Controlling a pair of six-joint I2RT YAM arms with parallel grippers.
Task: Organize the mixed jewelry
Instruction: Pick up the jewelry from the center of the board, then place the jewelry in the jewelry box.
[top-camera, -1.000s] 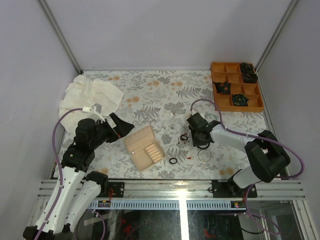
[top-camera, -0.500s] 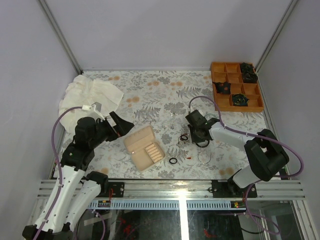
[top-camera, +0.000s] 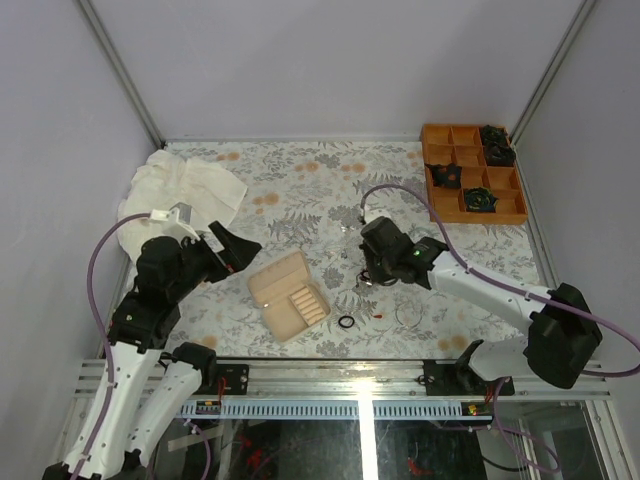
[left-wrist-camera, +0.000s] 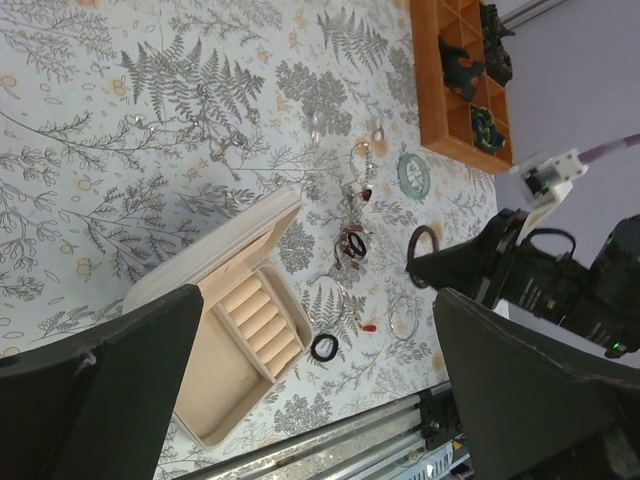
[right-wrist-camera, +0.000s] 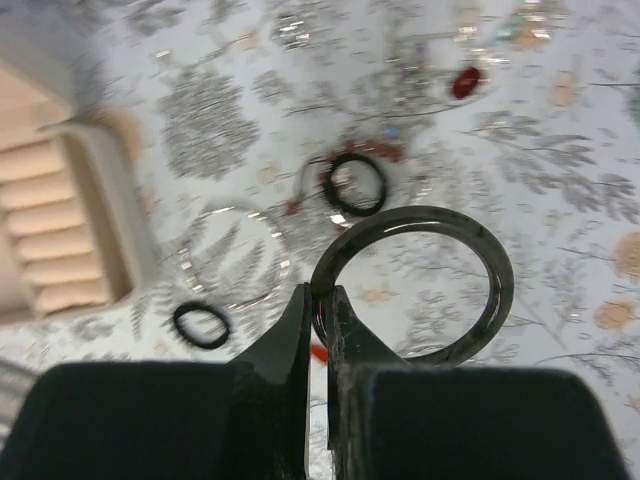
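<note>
The left hand (top-camera: 238, 252) hangs, fingers apart, above the table (top-camera: 300, 190) beside the open jewelry box (top-camera: 288, 295). Further right a small black ring (top-camera: 346, 322) lies loose. The right hand (right-wrist-camera: 320, 310) pinches a black bangle (right-wrist-camera: 412, 214) by its rim, held aloft. So thin a grip may let it swivel or drop.

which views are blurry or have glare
Right wrist: jewelry box smeared soft, the black bangle in the right pincer sharper. Left wrist: sharp, its near fingers just dark. Top external: sharp, bright glare strip on the front rail.
</note>
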